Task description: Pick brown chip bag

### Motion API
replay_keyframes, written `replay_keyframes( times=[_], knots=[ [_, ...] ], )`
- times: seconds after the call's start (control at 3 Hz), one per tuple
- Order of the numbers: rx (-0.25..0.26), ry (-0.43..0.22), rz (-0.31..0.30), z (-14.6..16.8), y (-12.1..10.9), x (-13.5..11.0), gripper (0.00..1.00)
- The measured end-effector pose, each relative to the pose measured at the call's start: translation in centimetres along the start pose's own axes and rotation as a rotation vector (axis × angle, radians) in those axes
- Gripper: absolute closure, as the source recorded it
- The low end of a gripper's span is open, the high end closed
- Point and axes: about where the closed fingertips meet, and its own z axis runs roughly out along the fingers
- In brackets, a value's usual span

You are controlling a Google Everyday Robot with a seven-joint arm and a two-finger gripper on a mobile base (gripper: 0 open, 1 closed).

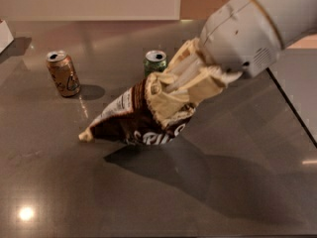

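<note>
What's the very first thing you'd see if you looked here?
A big white robot arm reaches in from the upper right, its end effector clamped on the brown chip bag mid-table, the bag's right end raised. Behind stand two cans: a tan-brown can at the left and a green can just behind the bag.

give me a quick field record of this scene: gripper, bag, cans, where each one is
gripper: mid-view above the table, shut on the upper end of the brown chip bag
brown chip bag: held tilted, right end raised, left tip low; contact with the table unclear
tan-brown soda can: upright, left of the bag, apart from it
green soda can: upright behind the bag, lower part hidden
table: dark, glossy
</note>
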Motion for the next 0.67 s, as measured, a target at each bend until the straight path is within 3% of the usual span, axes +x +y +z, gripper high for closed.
replay_keyframes(
  times=[0.67],
  knots=[
    [0.089, -0.024, -0.121, -6.9, -2.9, -3.5, 1.00]
  ],
)
